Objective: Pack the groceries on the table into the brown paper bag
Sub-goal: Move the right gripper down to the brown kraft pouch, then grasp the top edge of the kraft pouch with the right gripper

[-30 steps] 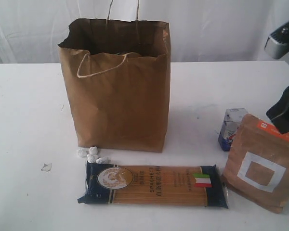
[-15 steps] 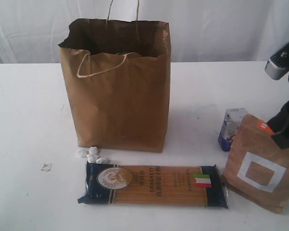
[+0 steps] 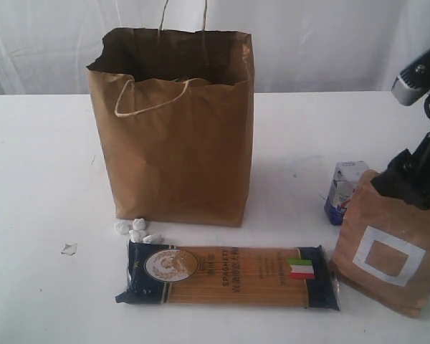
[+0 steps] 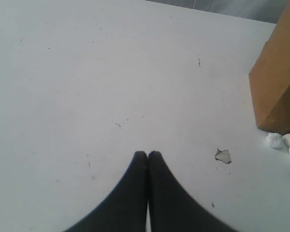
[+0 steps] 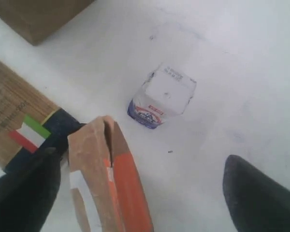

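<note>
The brown paper bag stands open at the middle back of the table; what it holds is hidden. In front of it lies the dark spaghetti packet. At the right, the small blue-white carton stands behind the orange-labelled brown pouch. My right gripper hangs at the pouch's top edge. In the right wrist view it is open, with the pouch top between its fingers, close to one of them, and the carton beyond. My left gripper is shut over bare tabletop. The jars and the can are out of view.
Small white pebble-like bits lie at the bag's front left corner, and a pale scrap lies left of them. The left wrist view shows the bag's corner, the bits and the scrap. A white curtain hangs behind.
My right gripper has opened and turned a little. Bag, packet, carton and pouch have not moved.
</note>
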Controlling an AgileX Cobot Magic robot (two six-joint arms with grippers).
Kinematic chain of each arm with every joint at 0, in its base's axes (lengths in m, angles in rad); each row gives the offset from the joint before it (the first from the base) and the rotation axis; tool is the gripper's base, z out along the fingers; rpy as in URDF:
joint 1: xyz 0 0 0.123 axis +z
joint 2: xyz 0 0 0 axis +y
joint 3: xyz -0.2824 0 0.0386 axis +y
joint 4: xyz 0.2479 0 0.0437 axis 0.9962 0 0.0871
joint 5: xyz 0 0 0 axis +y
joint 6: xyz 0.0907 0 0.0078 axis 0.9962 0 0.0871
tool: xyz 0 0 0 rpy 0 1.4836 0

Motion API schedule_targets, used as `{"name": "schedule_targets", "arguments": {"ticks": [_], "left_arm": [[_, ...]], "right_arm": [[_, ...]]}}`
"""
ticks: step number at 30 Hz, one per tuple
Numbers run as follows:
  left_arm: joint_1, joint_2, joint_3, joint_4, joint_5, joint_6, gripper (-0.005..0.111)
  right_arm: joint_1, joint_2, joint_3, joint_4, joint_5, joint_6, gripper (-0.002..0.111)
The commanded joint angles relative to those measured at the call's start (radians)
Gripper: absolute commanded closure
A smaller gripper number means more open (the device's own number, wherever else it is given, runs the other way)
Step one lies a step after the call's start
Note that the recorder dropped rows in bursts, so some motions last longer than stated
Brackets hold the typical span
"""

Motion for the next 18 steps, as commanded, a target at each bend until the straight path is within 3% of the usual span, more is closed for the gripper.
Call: {"name": "schedule_targets", "arguments": {"ticks": [1,6,11,18], "left_arm": [[0.003,-0.002,0.003,-0.004,-0.004,-0.002,0.107],[0.003,-0.002,0.003,-0.004,-0.004,-0.002,0.107],[0.003,-0.002,0.003,-0.004,-0.004,-0.002,0.107],[0.003,-0.002,0.003,-0.004,-0.004,-0.002,0.107]], "right_arm": [[-0.006,0.016,0.005,0.104,-0.057,0.016,0.024],[-0.006,0.012,0.116,0.178,-0.105,-0.033,0.024],[-0.006,-0.037,0.316,0.174,-0.299,-0.033,0.024],[-0.006,-0.037,0.441,0.178,-0.453,-0.038,0.024]]}}
